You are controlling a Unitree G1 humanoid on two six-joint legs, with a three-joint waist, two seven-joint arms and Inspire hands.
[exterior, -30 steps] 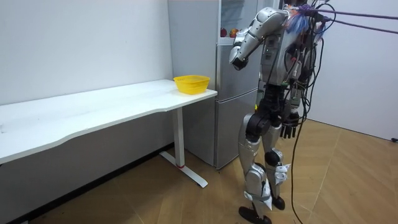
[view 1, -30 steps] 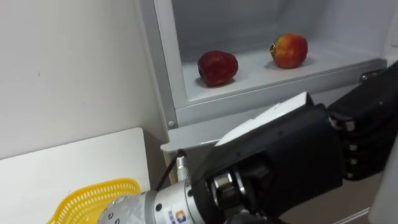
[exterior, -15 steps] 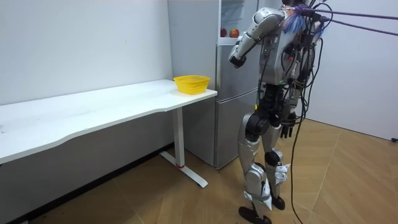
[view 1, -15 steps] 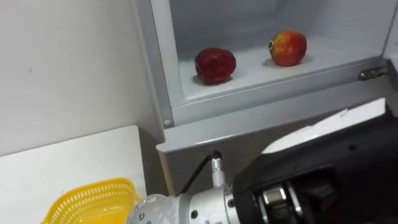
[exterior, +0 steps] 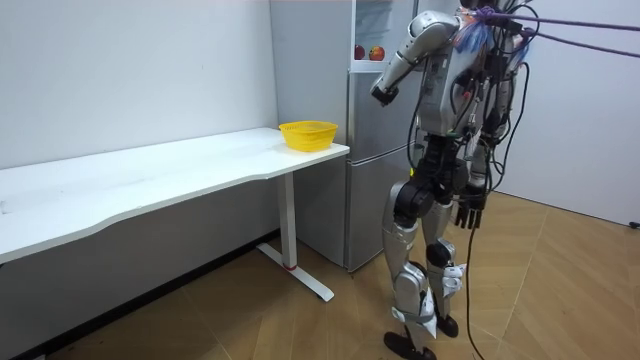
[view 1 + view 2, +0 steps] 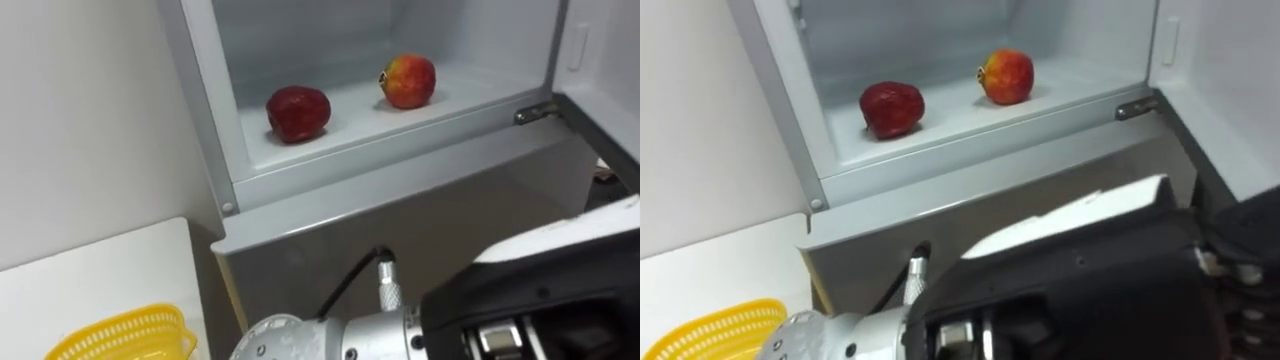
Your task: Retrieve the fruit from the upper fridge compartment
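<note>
While apart on one fridge shelf point(image 6: 352, 104), dark apple point(image 6: 298, 112), yellow-red apple point(image 6: 408, 80)

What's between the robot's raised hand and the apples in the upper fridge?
Nothing visible. The upper fridge is open; the dark red apple and red-yellow apple sit on its shelf, the left hand below the opening.

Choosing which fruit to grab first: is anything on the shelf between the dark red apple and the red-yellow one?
No: the left eye view shows bare shelf between the dark red apple and the red-yellow apple.
</note>
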